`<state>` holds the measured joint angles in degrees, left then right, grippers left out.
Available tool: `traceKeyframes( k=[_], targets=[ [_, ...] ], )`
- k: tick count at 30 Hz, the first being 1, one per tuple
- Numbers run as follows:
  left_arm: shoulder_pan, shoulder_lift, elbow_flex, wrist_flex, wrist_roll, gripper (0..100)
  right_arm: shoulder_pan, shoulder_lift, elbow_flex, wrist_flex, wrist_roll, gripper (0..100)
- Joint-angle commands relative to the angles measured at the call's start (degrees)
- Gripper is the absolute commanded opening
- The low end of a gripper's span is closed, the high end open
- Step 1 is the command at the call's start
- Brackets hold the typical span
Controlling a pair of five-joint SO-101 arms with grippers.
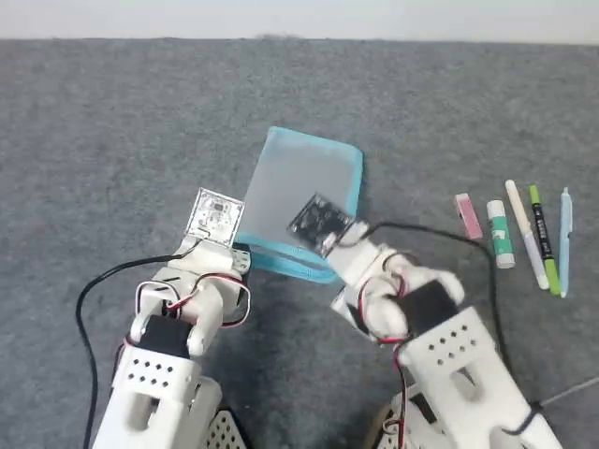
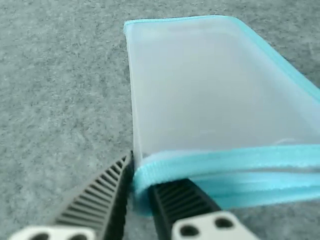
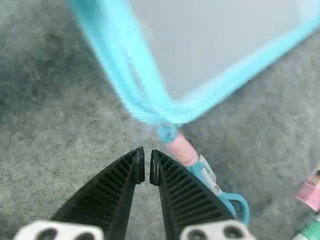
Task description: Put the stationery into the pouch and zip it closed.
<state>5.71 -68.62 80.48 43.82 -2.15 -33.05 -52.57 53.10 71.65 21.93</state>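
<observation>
The grey, felt-like table mat (image 1: pixel 112 122) runs back to a straight far edge, where a pale wall strip (image 1: pixel 299 17) begins. A broad stretch of mat separates that edge from the translucent frosted plastic pouch with a light-blue woven zip band (image 1: pixel 301 192). The pouch lies flat near the middle, turned at an angle. It is a smooth rectangle with rounded far corners, and its zip band forms the near edge, facing both arms.

The left gripper (image 1: pixel 241 260) is at the near left corner of that edge. In the left wrist view, its dark ribbed fingers (image 2: pixel 102 197) are pinched together on the end of the blue band.

The right gripper (image 3: pixel 147 160) is at the other end of the band. Its jaws are drawn in to a thin slit with nothing between them. The zip pull (image 3: pixel 184 151), a small pink bead on a pale blue looped tab, lies on the mat off the pouch's corner, just beside one finger.

The stationery lies in a row well off to the right:
- a pink block eraser (image 1: pixel 468 215)
- a white glue stick with a green label (image 1: pixel 501 234)
- a slim white pen (image 1: pixel 527 234)
- a green pen (image 1: pixel 544 238)
- a pale blue pen (image 1: pixel 565 243)

All five lie roughly parallel and close together. A strip of mat separates the row from the pouch, and the right arm's black cable (image 1: pixel 430 230) crosses it.
</observation>
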Motion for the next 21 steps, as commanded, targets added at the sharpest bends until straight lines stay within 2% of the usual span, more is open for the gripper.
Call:
traceKeyframes(
  k=[1, 6, 8, 16, 21],
  targets=[
    [0.6, -1.1, -2.2, 0.5, -0.4, 1, -0.5, -4.4, 2.5, -2.9, -1.0, 6.9],
    [0.5, -1.1, -2.2, 0.5, -0.4, 1, 2.9, -7.9, 4.0, -3.2, -1.0, 24.3],
    [0.3, -1.1, -2.2, 0.5, -0.4, 1, 3.9, -9.6, 4.1, -3.2, -1.7, 27.8],
    [0.3, -1.1, -2.3, 0.5, -0.4, 1, 3.9, -13.0, 16.5, -11.3, -2.3, 27.3],
    [0.4, -1.1, -2.4, 0.5, -0.4, 1, 3.9, -13.2, 17.4, -14.5, -3.7, 27.3]
  ],
)
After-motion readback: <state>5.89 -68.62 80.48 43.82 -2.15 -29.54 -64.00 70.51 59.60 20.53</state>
